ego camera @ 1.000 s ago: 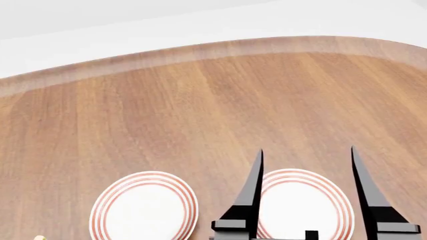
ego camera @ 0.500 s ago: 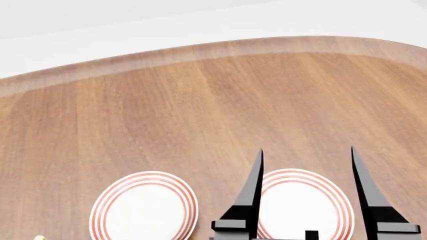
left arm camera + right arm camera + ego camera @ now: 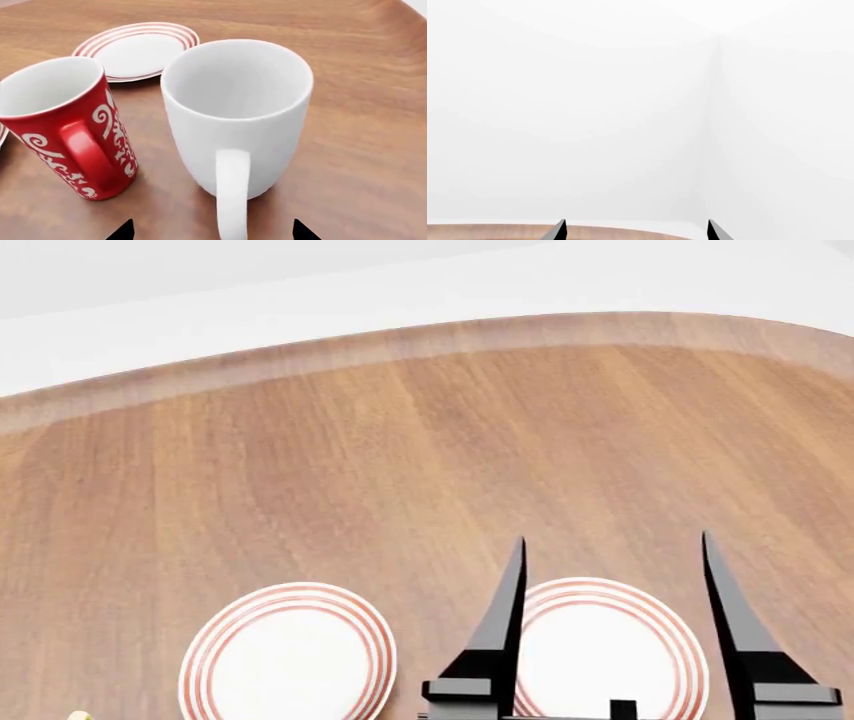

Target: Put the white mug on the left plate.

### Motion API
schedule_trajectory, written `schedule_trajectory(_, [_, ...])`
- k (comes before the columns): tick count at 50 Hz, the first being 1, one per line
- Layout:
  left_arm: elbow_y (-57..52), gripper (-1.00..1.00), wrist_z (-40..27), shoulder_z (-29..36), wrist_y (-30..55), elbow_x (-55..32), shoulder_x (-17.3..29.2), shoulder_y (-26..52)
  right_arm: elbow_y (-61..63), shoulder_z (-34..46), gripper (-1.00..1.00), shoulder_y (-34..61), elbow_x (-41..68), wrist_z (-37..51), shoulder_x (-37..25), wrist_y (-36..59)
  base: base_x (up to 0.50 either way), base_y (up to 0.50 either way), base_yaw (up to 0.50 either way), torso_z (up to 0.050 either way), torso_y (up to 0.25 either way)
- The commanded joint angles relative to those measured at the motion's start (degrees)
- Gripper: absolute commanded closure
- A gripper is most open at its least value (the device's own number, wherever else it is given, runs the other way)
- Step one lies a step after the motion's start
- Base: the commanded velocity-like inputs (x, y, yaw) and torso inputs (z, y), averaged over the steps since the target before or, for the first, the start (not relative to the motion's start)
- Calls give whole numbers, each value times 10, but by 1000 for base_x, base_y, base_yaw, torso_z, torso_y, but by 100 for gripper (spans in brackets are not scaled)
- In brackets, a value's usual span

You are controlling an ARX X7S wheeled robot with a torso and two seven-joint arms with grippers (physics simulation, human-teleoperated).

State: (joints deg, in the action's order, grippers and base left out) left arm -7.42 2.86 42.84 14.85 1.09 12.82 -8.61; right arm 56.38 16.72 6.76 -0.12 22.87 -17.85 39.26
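Note:
The white mug [image 3: 237,107] stands upright on the wooden table, its loop handle turned toward the left wrist camera. My left gripper [image 3: 212,231] is open, and only its two black tips show, one on each side of the handle without touching it. In the head view the left plate [image 3: 287,655] lies near the bottom edge, bare. The white mug and my left gripper are out of the head view. My right gripper [image 3: 613,538] is open and empty, held over the other plate [image 3: 607,650].
A red mug with white pattern [image 3: 63,125] stands close beside the white mug. Behind both lies a red-ringed plate [image 3: 137,50]; I cannot tell which plate it is. The table's curved far edge [image 3: 441,335] meets a white wall. The right wrist view faces that wall [image 3: 627,100].

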Motion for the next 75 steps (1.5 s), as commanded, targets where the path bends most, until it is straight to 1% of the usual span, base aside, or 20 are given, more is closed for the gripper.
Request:
schedule_trajectory(1, [23, -100, -1, 5, 6, -3, -16, 18, 3, -1, -100, -2, 1, 3, -2, -1, 0, 0, 0, 0, 0])
schedule_trajectory(7, [25, -100, -1, 12, 14, 0, -19, 23, 4, -2, -100, -3, 3, 3, -4, -2, 0, 0, 0, 0, 0])
schedule_trajectory(23, [65, -100, -2, 25, -5, 1, -28, 34, 3, -3, -100, -3, 8, 6, -5, -4, 0, 0, 0, 0, 0])
schedule_trajectory(31, [66, -100, -5, 28, -4, 1, -28, 37, 6, -1, -100, 1, 9, 7, -5, 2, 0, 0, 0, 0, 0])
schedule_trajectory(32, [57, 100, -6, 29, 1, 3, -26, 35, 7, -1, -100, 1, 9, 7, -5, 3, 0, 0, 0, 0, 0])
schedule_trajectory(36, [67, 100, -7, 32, -12, 3, -25, 35, 4, -1, -100, 1, 10, 8, -6, 0, 0, 0, 0, 0, 0])
schedule_trajectory(57, [31, 100, -12, 39, 1, 6, -13, 32, 9, 3, -100, 5, 12, 11, -8, 7, 0, 0, 0, 0, 0])
schedule_trajectory(66, [-41, 100, -8, 47, 30, 9, -1, 27, 11, 4, -100, 6, 13, 13, -9, 9, 0, 0, 0, 0, 0])
schedule_trajectory(75, [-154, 100, -6, 54, 83, 16, 10, 23, 12, 5, -100, 6, 15, 14, -10, 7, 0, 0, 0, 0, 0])
